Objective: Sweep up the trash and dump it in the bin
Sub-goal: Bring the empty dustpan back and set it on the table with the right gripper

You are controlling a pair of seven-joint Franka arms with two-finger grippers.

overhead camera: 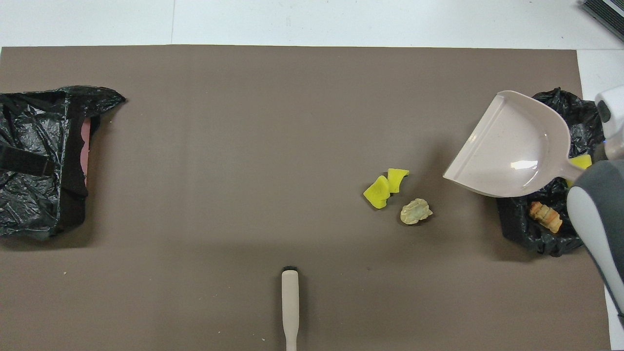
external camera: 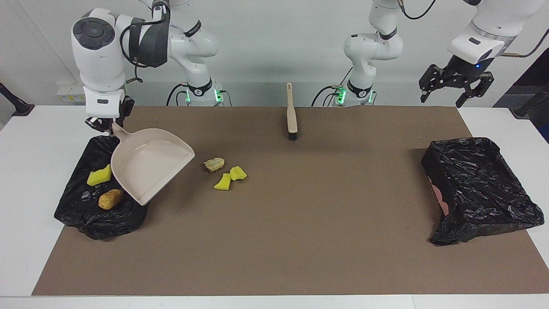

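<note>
The right gripper (external camera: 106, 124), at the upper left of the facing view, is clenched on the handle of the beige dustpan (external camera: 148, 169), which hangs tilted with its open edge toward the middle of the bench and its pan over the inner side of the nearer black-lined bin (external camera: 77, 214). The pan looks empty. The left gripper (external camera: 455, 83), at the upper right of that view, waits in the air above the bench edge with its fingers spread, grasping nothing; the second lined bin (external camera: 480, 189) below it shows no scraps.

Part of the job looks done: in the bin under the dustpan lie a yellow sponge piece (external camera: 99, 177) and an orange-brown lump (external camera: 110, 198), and the overhead view shows a striped bread-like lump (overhead camera: 546, 217) there too, at the right of the frame.

Three scraps are left on the brown mat (external camera: 300, 240), a little left of centre in the facing view: a cream bread-like lump (external camera: 214, 164) and two bright yellow sponge pieces (external camera: 229, 178) touching each other just beside it. They are small, irregular and light-looking, so I judge they would slide easily ahead of bristles.

The brush (external camera: 291, 111) lies untouched at upper centre, handle toward the robots. I judge another sweep and dump remains.
</note>
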